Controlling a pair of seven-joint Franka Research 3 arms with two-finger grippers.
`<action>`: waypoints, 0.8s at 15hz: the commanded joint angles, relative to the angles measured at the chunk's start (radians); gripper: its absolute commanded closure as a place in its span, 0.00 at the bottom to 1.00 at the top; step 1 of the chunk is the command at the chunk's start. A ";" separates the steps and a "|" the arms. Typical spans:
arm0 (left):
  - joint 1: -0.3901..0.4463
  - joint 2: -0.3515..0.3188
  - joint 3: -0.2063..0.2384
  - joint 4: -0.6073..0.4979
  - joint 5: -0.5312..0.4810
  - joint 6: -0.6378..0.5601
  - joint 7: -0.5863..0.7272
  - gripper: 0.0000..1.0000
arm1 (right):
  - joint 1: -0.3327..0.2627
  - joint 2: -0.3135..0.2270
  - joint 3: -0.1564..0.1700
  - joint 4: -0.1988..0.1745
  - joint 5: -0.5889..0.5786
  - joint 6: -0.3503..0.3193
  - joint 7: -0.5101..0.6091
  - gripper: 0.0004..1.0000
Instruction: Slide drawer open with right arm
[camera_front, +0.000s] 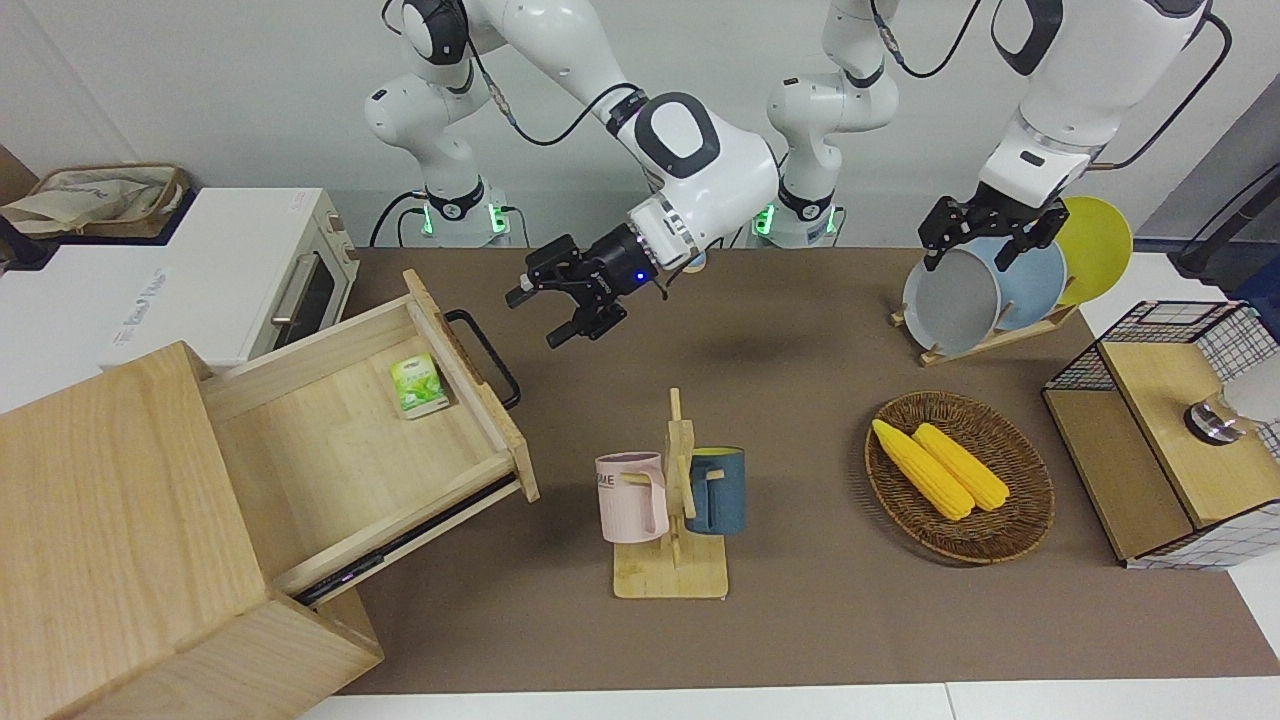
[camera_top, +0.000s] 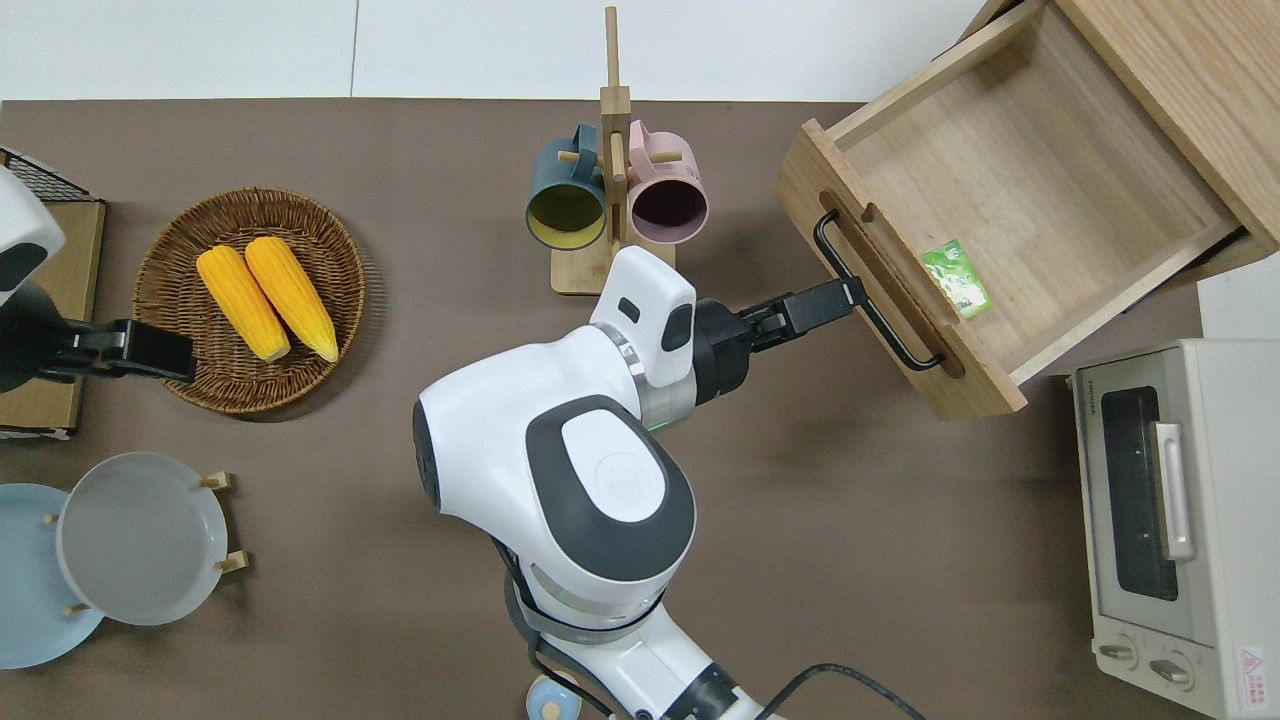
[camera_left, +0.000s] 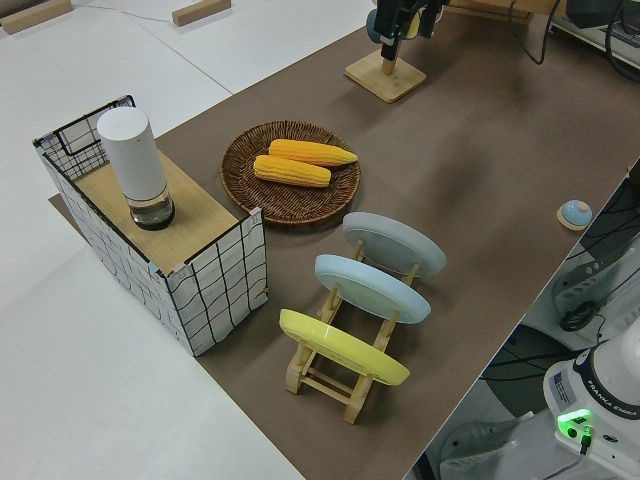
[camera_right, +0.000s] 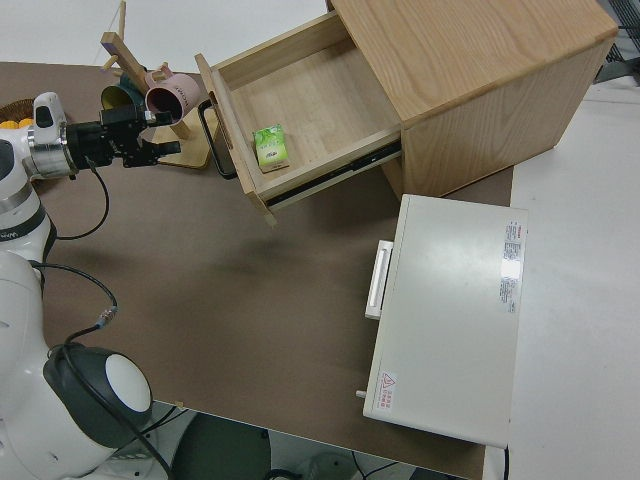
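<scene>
Front view first: the drawer (camera_front: 370, 440) stands pulled well out of the big wooden box (camera_front: 110, 540) at the right arm's end of the bench (camera_front: 800, 620), and a small green packet (camera_front: 418, 385) lies inside it near the front panel. The black loop handle (camera_front: 485, 355) is free; the right gripper (camera_front: 565, 310) hangs in the air just beside it, fingers spread apart and holding nothing. The left gripper (camera_front: 985, 235) is parked, fingers open. A mug rack (camera_front: 672, 540) carries a pink mug (camera_front: 632, 495) and a dark blue mug (camera_front: 715, 490); a wicker basket (camera_front: 1020, 520) holds two corn cobs (camera_front: 940, 465). Overhead view: the right gripper (camera_top: 835, 300) sits over bare bench with its tips right at the handle (camera_top: 870, 305), though whether they touch it I cannot tell from here. The white toaster oven (camera_top: 1170, 520) stands beside the drawer, nearer to the robots. Left side view: three plates (camera_left: 370, 290) stand in their wooden rack, and a white cylinder (camera_left: 135, 165) sits on the wire-mesh box (camera_left: 210, 290). Right side view: the drawer (camera_right: 310, 120) is open, the packet (camera_right: 268, 146) in it, and the right gripper's fingers (camera_right: 150, 118) stay short of the handle (camera_right: 215, 140).
</scene>
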 joint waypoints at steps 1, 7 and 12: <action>0.005 0.011 -0.007 0.024 0.017 -0.020 0.010 0.01 | -0.062 -0.054 0.009 0.031 0.149 -0.002 -0.009 0.01; 0.005 0.011 -0.007 0.024 0.017 -0.020 0.010 0.01 | -0.210 -0.172 0.018 0.031 0.396 0.004 -0.032 0.01; 0.005 0.011 -0.007 0.024 0.017 -0.020 0.010 0.01 | -0.331 -0.247 0.022 0.030 0.553 0.018 -0.078 0.01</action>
